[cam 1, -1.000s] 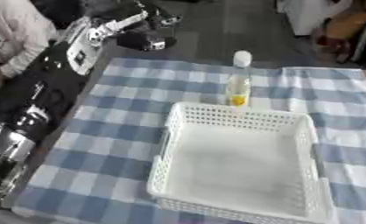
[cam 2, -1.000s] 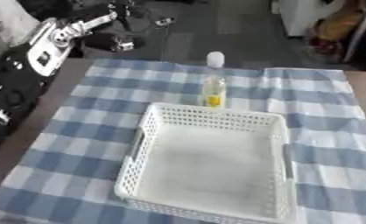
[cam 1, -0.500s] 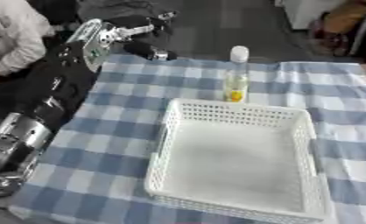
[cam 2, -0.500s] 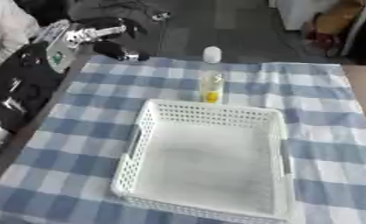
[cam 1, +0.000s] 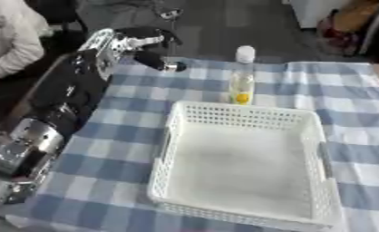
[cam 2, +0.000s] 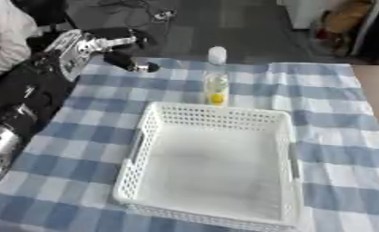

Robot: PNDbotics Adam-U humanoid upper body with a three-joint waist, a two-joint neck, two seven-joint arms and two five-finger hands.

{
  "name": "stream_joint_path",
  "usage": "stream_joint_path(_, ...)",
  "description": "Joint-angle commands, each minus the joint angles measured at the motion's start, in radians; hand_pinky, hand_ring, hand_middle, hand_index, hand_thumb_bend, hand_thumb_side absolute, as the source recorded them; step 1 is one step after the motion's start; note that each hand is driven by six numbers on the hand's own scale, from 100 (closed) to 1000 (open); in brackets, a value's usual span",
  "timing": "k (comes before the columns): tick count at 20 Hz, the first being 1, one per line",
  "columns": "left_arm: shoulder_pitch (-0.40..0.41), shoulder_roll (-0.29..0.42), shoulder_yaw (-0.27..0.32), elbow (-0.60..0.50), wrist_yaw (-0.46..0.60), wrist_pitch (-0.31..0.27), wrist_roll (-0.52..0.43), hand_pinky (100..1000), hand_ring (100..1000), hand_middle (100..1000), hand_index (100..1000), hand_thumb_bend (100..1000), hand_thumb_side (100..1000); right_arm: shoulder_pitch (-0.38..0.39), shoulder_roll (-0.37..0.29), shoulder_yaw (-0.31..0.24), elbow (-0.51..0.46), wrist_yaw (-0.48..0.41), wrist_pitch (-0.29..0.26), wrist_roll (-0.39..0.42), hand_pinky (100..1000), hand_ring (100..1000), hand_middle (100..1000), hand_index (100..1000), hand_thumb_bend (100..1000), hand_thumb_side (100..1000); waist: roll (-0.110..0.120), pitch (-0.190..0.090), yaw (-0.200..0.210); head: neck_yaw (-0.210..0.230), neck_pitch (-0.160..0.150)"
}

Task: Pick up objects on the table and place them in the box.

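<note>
A white perforated box (cam 1: 244,165) sits on a table covered with a blue-and-white checked cloth (cam 1: 125,136), taking up most of the near and middle part of the scene; nothing shows inside it. Just beyond its far wall stands a clear bottle (cam 1: 242,76) with a white cap, upright, with something yellow in its lower part. The bottle stands just beside the far rim of the box, outside it; whether it touches the rim cannot be told. The robot's left arm (cam 1: 62,106) comes in from the near left corner and runs up along the left edge of the cloth, black with silver joints. Its left hand (cam 1: 145,43) is at the far left of the table, above the far edge of the cloth, with the fingers stretched out to the right, toward the bottle, and a thumb or lower finger angled down toward the cloth. The fingers look fairly straight and spread, with nothing between them. The bottle stands to the right of the hand and apart from it, with a strip of bare checked cloth between the fingertips and the bottle. The hand is at about the same depth in the scene as the bottle's cap, and further off than the box. The right hand shows in neither view. A person's pale sleeve (cam 1: 10,34) shows at the far left edge, away from the table's things.
</note>
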Motion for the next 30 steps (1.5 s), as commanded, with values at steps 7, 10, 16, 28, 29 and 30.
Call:
stream_joint_path(7,-0.035,-0.005,0.010,0.006,0.046,-0.055,0.006,955,776,947,971,1000,1000,-0.036,0.005,-0.001,-0.011,-0.011,0.016,-0.004,763,690,774,883,100,1000,-0.004,-0.003,-0.010,0.024,-0.017)
stream_joint_path(10,-0.040,-0.011,-0.008,-0.006,0.079,-0.079,-0.004,950,772,944,970,1000,1000,-0.038,0.006,-0.001,-0.011,-0.012,0.018,-0.005,763,690,774,883,100,1000,-0.003,-0.002,-0.012,0.027,-0.013)
stream_joint_path(16,-0.053,-0.019,-0.033,-0.029,0.120,-0.092,-0.032,950,772,944,969,1000,1000,-0.040,0.007,-0.004,-0.011,-0.015,0.020,-0.009,762,691,774,883,100,1000,-0.002,-0.003,-0.013,0.033,-0.009)
stream_joint_path(28,-0.068,-0.040,-0.069,-0.030,0.155,-0.108,-0.094,962,780,941,969,1000,1000,-0.043,0.004,-0.001,-0.011,0.009,0.026,0.020,771,693,780,887,100,1000,-0.001,-0.004,-0.014,0.015,-0.107)
stream_joint_path(29,-0.070,-0.044,-0.070,-0.028,0.153,-0.109,-0.097,963,780,941,969,1000,1000,-0.043,0.004,-0.001,-0.011,0.014,0.027,0.027,770,693,780,887,100,1000,-0.001,-0.004,-0.014,0.015,-0.113)
stream_joint_path(30,-0.071,-0.048,-0.070,-0.025,0.151,-0.110,-0.099,965,781,941,969,1000,1000,-0.043,0.004,0.000,-0.011,0.017,0.026,0.032,770,693,780,887,100,1000,-0.001,-0.004,-0.014,0.015,-0.116)
